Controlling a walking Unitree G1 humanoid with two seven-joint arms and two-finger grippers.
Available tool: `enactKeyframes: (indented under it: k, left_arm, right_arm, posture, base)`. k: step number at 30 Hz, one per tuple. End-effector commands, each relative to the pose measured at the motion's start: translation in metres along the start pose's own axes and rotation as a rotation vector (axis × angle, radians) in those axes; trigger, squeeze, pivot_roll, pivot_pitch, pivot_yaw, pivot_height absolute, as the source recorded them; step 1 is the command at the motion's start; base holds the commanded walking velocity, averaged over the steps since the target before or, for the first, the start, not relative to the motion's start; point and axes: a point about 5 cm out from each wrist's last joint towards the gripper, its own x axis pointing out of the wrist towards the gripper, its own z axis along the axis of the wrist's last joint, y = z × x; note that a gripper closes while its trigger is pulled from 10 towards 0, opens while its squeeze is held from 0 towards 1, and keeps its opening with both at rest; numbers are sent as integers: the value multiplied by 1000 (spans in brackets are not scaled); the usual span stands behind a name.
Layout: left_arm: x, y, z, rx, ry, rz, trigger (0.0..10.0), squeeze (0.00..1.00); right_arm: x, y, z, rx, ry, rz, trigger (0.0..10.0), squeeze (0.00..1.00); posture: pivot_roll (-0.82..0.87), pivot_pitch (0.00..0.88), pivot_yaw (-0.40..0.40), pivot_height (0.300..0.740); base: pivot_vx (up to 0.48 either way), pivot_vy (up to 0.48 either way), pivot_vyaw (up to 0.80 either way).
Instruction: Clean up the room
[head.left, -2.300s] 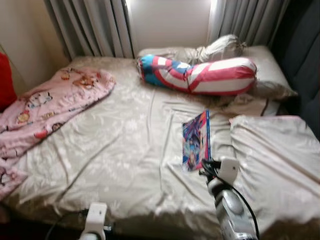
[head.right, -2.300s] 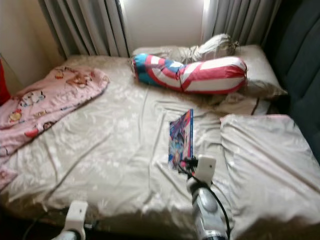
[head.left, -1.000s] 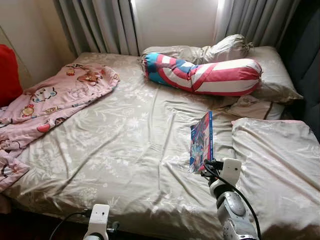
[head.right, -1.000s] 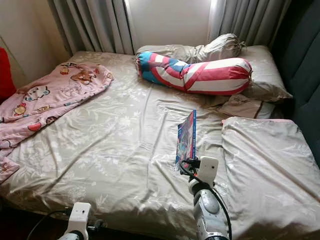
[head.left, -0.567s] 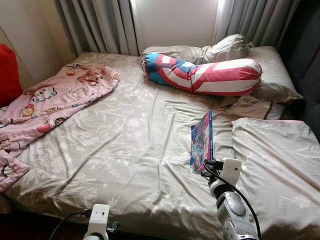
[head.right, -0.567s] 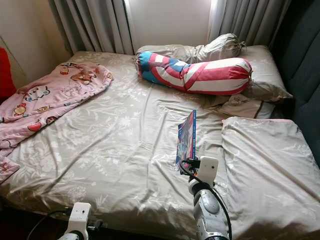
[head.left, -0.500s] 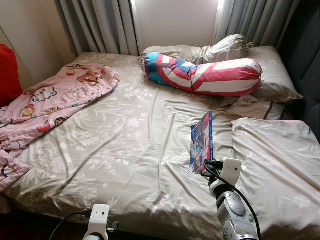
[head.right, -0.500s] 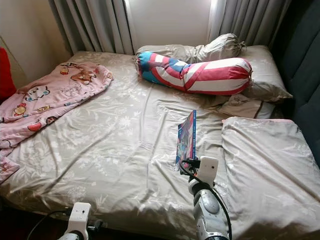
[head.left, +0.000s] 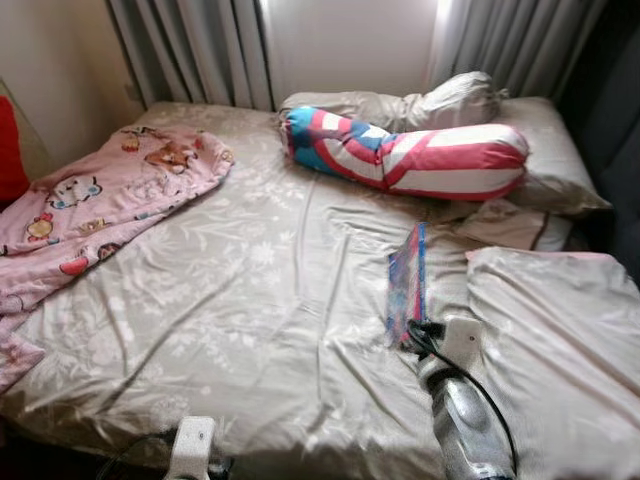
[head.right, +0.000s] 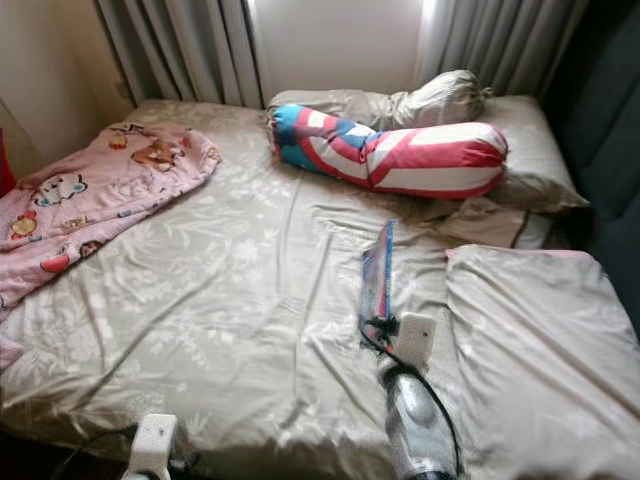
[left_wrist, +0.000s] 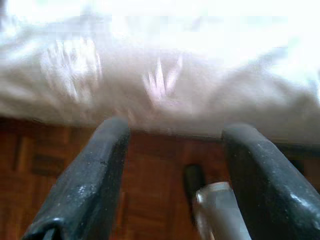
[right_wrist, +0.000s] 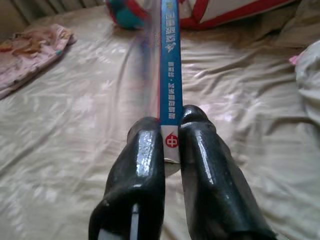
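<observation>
While the right tool (right_wrist: 170, 137) pinches a thin book (head.right: 377, 270) by the near end of its blue spine, the book stands on edge above the bed (head.right: 220, 300), right of centre and just left of the beige pillow (head.right: 530, 330). My judgement is that the grip is the weak point: the two black fingers (right_wrist: 140, 160) clamp only a small patch at one corner of the spine, so the long free end may droop, twist or swing, and the book could slide out and flop back onto the sheet. A quick turn of the arm would make that more likely, and the pages could fan open or crease if the cover catches on the rumpled bedding.

Seen from the head, the book is a flat, slim volume with a colourful cover showing pinks and blues, blurred here. From the right wrist its spine is bright blue with white lettering and a small red round mark right at the pinch point.

Low at the near edge of the bed, the left tool (left_wrist: 172, 170) hangs with its fingers spread wide, holding nothing, over a brown wooden floor (left_wrist: 150, 160).

Farther off, a red, white and blue striped bolster (head.right: 400, 150) lies across the far end of the bed, and a pink cartoon-print blanket (head.right: 90, 200) is crumpled at the left side.
</observation>
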Motion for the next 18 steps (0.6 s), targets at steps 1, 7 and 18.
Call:
enactKeyframes:
  k: [1, 7, 18]
  left_arm:
    - [1, -9, -1, -1, 10, -28, 10000, 0]
    - [1, -10, 0, 3, 4, -33, 10000, 0]
    - [4, -6, 17, -57, -71, -20, 10000, 0]
  right_arm:
    - [0, -12, 9, -5, -45, -39, 10000, 0]
    - [1, -10, 6, -2, -30, -30, 10000, 0]
    - [0, -10, 7, 2, -47, -30, 10000, 0]
  posture:
    - [-17, 29, 2, 740]
    - [-16, 33, 3, 740]
    - [-20, 35, 6, 740]
  base:
    - [379, 0, 0]
    - [63, 0, -541]
    - [0, 0, -51]
